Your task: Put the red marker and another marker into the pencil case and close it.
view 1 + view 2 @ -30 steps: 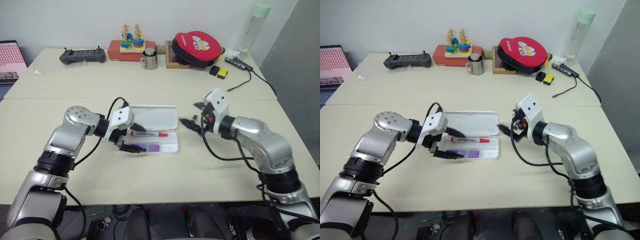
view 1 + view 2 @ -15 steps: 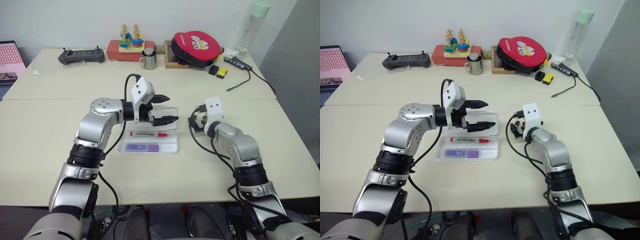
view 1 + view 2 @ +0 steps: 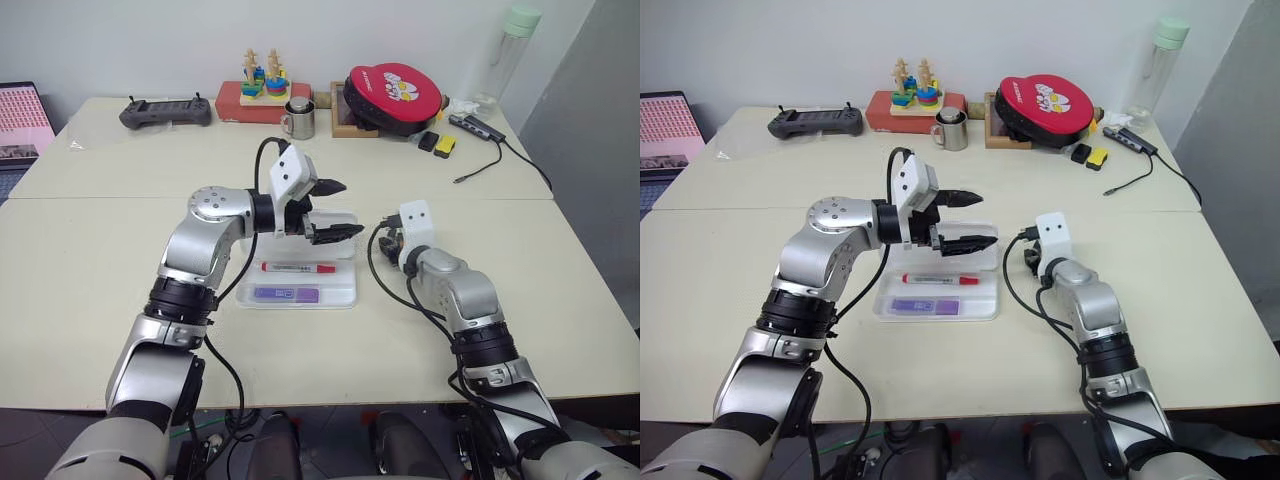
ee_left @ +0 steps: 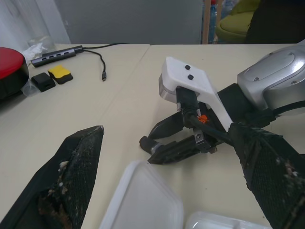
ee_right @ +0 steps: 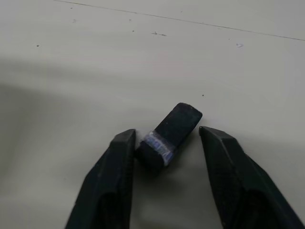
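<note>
Hovering wide open over the pencil case (image 3: pixel 300 280), the left hand (image 3: pixel 335 208) waits; red marker (image 3: pixel 298 267) and purple marker (image 3: pixel 285 294) lie inside. The right hand (image 5: pixel 167 143), half open, straddles a small dark cap (image 5: pixel 170 135) on the table (image 3: pixel 100 260); gripping the cap seems next.

**Case open, both markers inside**

The case (image 3: pixel 340 292), a flat white rectangular tray with rounded corners, lies on the table with its lid (image 3: pixel 335 222) folded back at 12 o'clock. The red marker (image 3: pixel 298 267), white-barrelled with red cap, lies lengthwise in the tray. The purple marker (image 3: pixel 285 294) lies parallel at its 6 o'clock.
</note>
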Action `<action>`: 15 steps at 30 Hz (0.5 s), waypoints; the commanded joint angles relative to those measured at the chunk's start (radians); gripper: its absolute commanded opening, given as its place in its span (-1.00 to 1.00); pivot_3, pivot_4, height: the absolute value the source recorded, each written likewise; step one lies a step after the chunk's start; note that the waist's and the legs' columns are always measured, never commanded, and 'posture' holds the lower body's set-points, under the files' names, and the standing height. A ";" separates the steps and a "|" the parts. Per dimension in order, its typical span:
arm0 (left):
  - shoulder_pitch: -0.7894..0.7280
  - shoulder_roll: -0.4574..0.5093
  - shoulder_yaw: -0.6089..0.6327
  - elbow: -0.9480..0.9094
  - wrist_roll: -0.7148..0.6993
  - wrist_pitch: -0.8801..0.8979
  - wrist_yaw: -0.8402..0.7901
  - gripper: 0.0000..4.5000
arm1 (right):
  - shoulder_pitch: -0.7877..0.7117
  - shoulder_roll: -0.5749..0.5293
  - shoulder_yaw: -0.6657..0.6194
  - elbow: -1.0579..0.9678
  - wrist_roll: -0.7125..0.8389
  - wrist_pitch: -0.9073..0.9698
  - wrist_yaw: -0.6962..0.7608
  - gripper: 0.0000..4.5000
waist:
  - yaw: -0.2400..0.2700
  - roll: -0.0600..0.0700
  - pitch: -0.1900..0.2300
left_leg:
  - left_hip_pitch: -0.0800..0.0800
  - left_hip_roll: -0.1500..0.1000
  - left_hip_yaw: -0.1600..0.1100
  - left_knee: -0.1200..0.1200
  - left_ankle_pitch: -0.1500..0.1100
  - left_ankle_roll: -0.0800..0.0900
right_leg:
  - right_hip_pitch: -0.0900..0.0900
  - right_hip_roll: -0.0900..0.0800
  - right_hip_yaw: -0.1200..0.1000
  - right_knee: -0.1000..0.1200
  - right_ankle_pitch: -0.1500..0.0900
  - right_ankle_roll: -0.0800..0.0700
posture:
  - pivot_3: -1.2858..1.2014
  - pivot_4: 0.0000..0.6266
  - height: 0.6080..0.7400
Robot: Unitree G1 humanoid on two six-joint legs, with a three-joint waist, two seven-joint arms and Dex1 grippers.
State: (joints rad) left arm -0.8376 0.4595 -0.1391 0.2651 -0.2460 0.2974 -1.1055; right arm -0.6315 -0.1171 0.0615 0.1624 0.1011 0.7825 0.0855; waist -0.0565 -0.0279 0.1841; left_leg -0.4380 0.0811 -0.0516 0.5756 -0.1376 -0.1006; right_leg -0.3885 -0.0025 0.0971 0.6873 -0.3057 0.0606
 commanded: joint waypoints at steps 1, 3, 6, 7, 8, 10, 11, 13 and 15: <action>-0.036 -0.017 -0.001 0.019 0.005 -0.028 -0.002 1.00 | -0.007 -0.004 -0.035 -0.047 0.005 -0.002 -0.002 -0.57 | 0.000 0.000 0.000 | 0.000 0.000 0.000 0.000 0.000 0.000 | 0.000 0.000 0.000 0.000 0.000 0.000 | 0.03 -0.52 1.00; -0.039 -0.021 -0.001 0.022 0.001 -0.039 -0.013 1.00 | -0.012 -0.003 -0.053 -0.053 0.014 -0.005 0.000 -0.77 | 0.000 0.000 0.000 | 0.000 0.000 0.000 0.000 0.000 0.000 | 0.000 0.000 0.000 0.000 0.000 0.000 | 0.03 -0.52 1.00; -0.031 -0.002 0.003 0.016 -0.008 -0.051 -0.057 1.00 | -0.017 -0.024 -0.063 -0.080 0.025 -0.054 0.045 -0.87 | 0.000 0.000 0.000 | 0.000 0.000 0.000 0.000 0.000 0.000 | 0.000 0.000 0.000 0.000 0.000 0.000 | 0.03 -0.52 1.00; -0.024 0.015 0.004 0.009 -0.015 -0.052 -0.086 1.00 | -0.018 -0.039 -0.062 -0.095 0.031 -0.085 0.077 -0.87 | 0.000 0.000 0.000 | 0.000 0.000 0.000 0.000 0.000 0.000 | 0.000 0.000 0.000 0.000 0.000 0.000 | 0.03 -0.52 1.00; -0.017 0.047 0.013 0.007 -0.029 -0.042 -0.129 1.00 | -0.019 -0.059 -0.080 -0.132 0.061 -0.096 0.124 -0.87 | -0.001 0.000 0.000 | 0.000 0.000 0.000 0.000 0.000 0.000 | 0.000 0.000 0.000 0.000 0.000 0.000 | 0.03 -0.52 1.00; -0.004 0.104 0.025 0.009 -0.047 -0.028 -0.201 1.00 | -0.006 -0.119 -0.075 -0.202 0.105 -0.098 0.235 -0.87 | -0.004 0.001 0.000 | 0.000 0.000 0.000 0.000 0.000 0.000 | -0.001 0.000 0.000 0.000 0.000 0.000 | 0.03 -0.52 1.00; 0.002 0.129 0.027 0.012 -0.054 -0.025 -0.233 1.00 | 0.003 -0.152 -0.059 -0.233 0.121 -0.097 0.292 -0.87 | -0.005 0.001 0.001 | 0.000 0.000 0.000 -0.001 0.000 0.000 | -0.001 0.000 0.000 0.000 0.000 0.000 | 0.03 -0.52 1.00; 0.014 0.186 0.020 0.021 -0.058 -0.021 -0.298 1.00 | 0.059 -0.246 0.012 -0.347 0.160 -0.115 0.456 -0.87 | -0.005 0.001 0.001 | 0.000 0.000 0.000 -0.001 0.000 0.000 | -0.001 0.000 0.000 0.000 -0.001 0.000 | 0.03 -0.52 1.00; 0.014 0.215 0.018 0.035 -0.053 -0.025 -0.322 1.00 | 0.104 -0.297 0.033 -0.445 0.227 -0.104 0.559 -0.87 | -0.003 0.001 0.001 | 0.000 0.000 0.000 -0.002 0.000 0.000 | 0.000 0.000 0.000 0.000 -0.002 0.000 | 0.03 -0.52 1.00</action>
State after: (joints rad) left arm -0.8154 0.6638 -0.1334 0.3088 -0.2820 0.2787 -1.3909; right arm -0.5551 -0.4015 0.0525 -0.1654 0.2493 0.6819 0.5214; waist -0.0595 -0.0266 0.1849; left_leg -0.4377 0.0812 -0.0516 0.5732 -0.1379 -0.1005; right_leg -0.3887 -0.0023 0.0966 0.6867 -0.3082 0.0608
